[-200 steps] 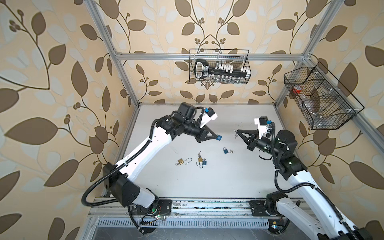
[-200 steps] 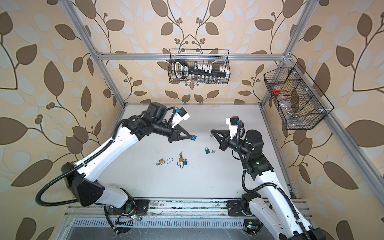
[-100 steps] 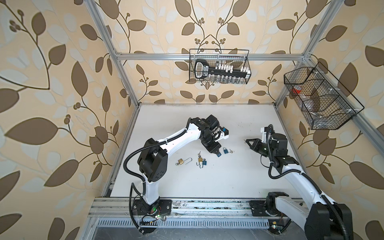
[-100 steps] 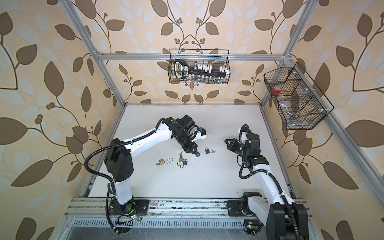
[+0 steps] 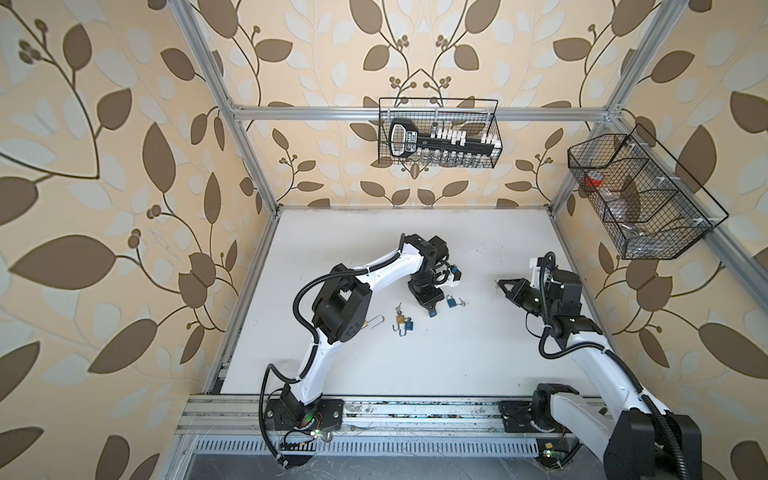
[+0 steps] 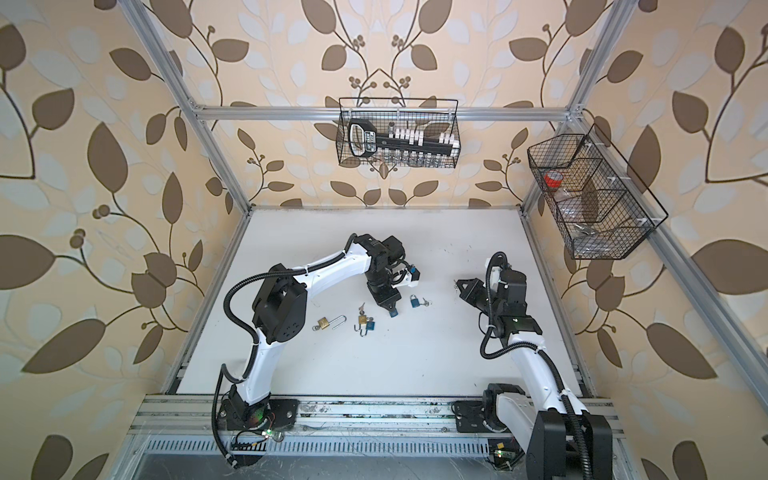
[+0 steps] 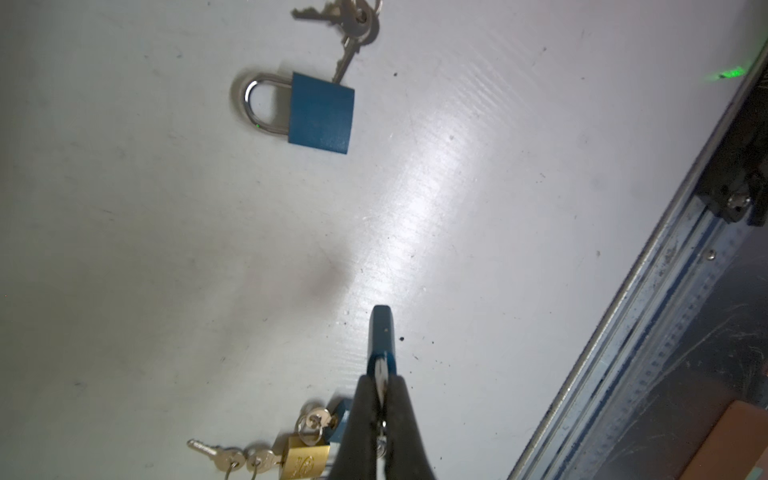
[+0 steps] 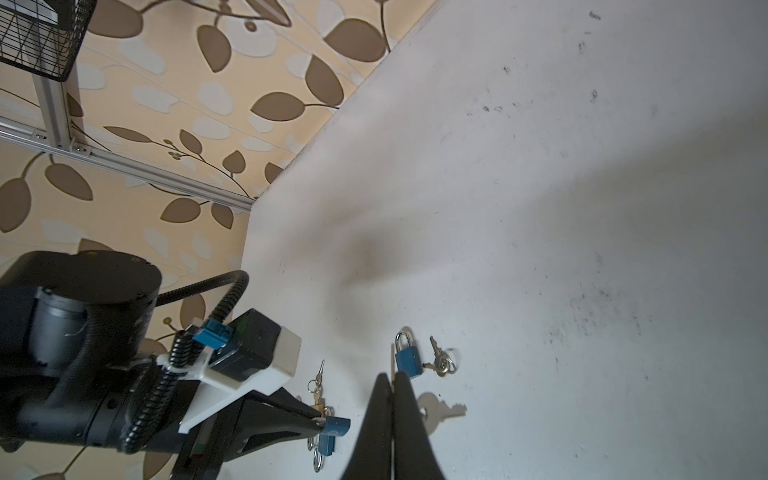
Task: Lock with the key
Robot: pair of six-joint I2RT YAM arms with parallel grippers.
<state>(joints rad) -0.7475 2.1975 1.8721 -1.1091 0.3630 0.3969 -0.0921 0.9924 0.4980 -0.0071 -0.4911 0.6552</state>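
My left gripper is shut on the shackle of a small blue padlock. It points down, and the padlock's body sticks out beyond the fingertips close to the white table. To the right, my right gripper is shut on a small silver key, held above the table and pointing left toward the left gripper. A wide gap lies between the key and the held padlock.
A second blue padlock, shackle closed, lies with a key ring beside the left gripper. A brass padlock, a blue one and keys lie in front. Another brass padlock has its shackle open. Wire baskets hang on the walls.
The left gripper has come down from mid-air to the table by the loose padlocks, still holding the blue padlock. The right gripper with the key has drawn back to the right and lowered.
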